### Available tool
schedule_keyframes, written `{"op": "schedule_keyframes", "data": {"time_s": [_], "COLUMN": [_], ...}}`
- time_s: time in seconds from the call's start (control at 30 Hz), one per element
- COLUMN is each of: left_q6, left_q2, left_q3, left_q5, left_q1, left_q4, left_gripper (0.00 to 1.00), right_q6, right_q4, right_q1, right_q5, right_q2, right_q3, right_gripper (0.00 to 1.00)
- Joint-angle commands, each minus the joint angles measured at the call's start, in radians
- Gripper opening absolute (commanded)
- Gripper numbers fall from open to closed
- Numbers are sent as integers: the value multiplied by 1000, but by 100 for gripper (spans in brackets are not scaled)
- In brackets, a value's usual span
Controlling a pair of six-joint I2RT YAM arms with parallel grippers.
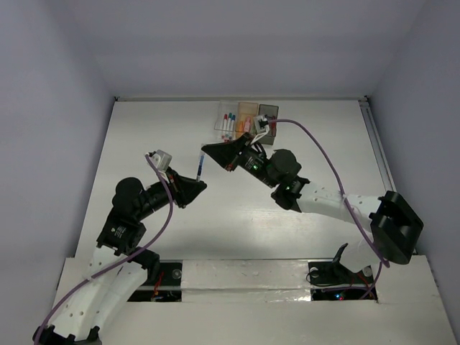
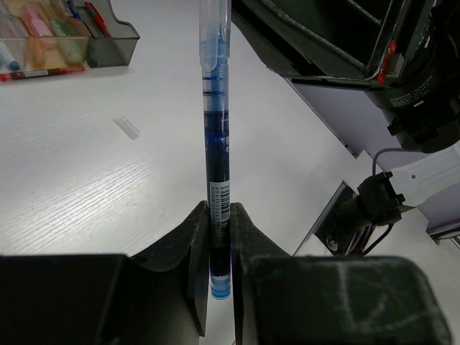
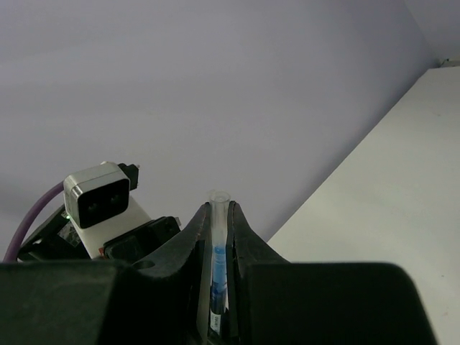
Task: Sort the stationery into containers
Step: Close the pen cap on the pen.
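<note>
A blue pen [image 1: 199, 167] with a clear cap hangs in the air between both grippers, above the table's middle. My left gripper [image 1: 195, 184] is shut on its lower, barcode end [image 2: 218, 201], and the pen runs straight up out of the left wrist view. My right gripper [image 1: 206, 149] is shut on the clear cap end [image 3: 218, 215]. The containers stand in a row at the table's far edge: clear [image 1: 227, 118], orange [image 1: 246, 117] and dark grey [image 1: 267, 115]. Pens and markers [image 1: 228, 123] lie in the clear one.
A small clear piece [image 2: 126, 127] lies loose on the white table, short of the bins [image 2: 68, 36]. The right arm's black housing [image 2: 345, 43] fills the upper right of the left wrist view. The left wrist's white camera [image 3: 97, 201] sits close beside my right fingers.
</note>
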Motion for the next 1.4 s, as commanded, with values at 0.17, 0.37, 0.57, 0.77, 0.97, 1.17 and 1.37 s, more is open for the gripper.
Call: {"op": "schedule_keyframes", "data": {"time_s": [0.17,0.37,0.57,0.77,0.97,1.17,1.37], "left_q6": [-8,-10,-30,-18,1,37,68], "left_q2": [-10,-13,-15,-17,8,23,14], "left_q3": [-7,-7,-12,1,36,100,163], "left_q5": [-7,-8,-4,16,36,35,21], "left_q1": [14,14,23,23,23,23,23], "left_q4": [49,49,69,76,93,75,41], "left_gripper": [0,0,0,0,0,0,0], "right_q6": [9,9,-8,6,63,147,118], "right_q4": [55,47,41,-71,-113,-21,-95], "right_q1": [32,50,61,61,61,61,61], "right_q5": [-25,-19,-22,-120,-305,-437,-413], "right_q2": [15,12,15,24,66,112,74], "right_q3": [-12,-40,-68,-45,-20,-58,-140], "right_gripper": [0,0,0,0,0,0,0]}}
